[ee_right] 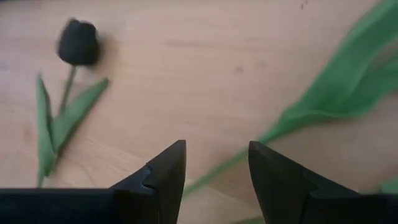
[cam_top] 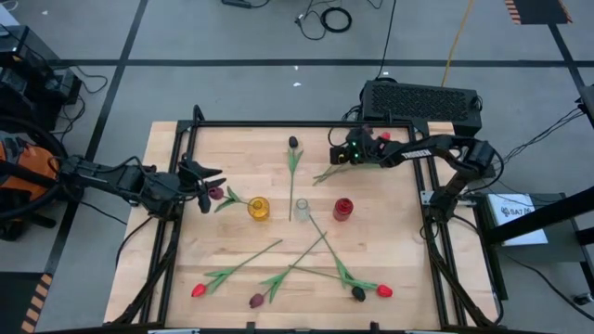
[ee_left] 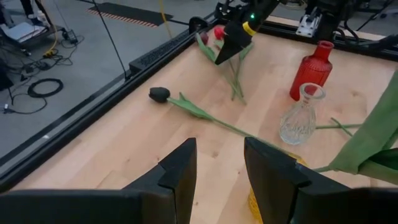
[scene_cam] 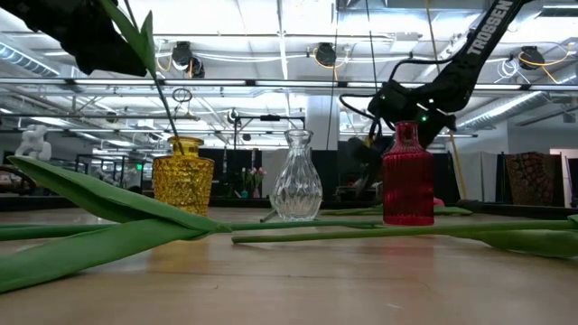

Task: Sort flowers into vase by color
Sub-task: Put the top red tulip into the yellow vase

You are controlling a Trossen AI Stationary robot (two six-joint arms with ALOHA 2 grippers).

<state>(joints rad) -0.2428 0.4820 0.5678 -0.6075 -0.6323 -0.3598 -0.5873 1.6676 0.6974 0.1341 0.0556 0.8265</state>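
Left hand: the left hand (cam_top: 206, 181) hovers at the left side of the tabletop (cam_top: 232, 269), just beside the yellow vase (cam_top: 259, 209); a maroon-headed flower (cam_top: 217, 193) lies at its tip, the stem running toward that vase. Whether the fingers (ee_left: 180, 171) pinch the stem cannot be told; in its wrist view they stand apart with nothing between them.
Right hand: the right hand (cam_top: 345, 153) hangs over the far right of the tabletop, above a green stem (cam_top: 327, 173). Its fingers (ee_right: 165, 168) are parted and empty, the stem on the wood beneath them.
Vases: the yellow vase, clear vase (cam_top: 302, 210) and red vase (cam_top: 342, 209) stand in a row across the middle, apart from each other.
Black tulip: a near-black flower (cam_top: 293, 143) lies on the far side, stem pointing toward the clear vase.
Near flowers: red (cam_top: 198, 290), maroon (cam_top: 256, 300), near-black (cam_top: 358, 294) and red (cam_top: 384, 291) heads lie along the near edge, stems crossing toward the centre.
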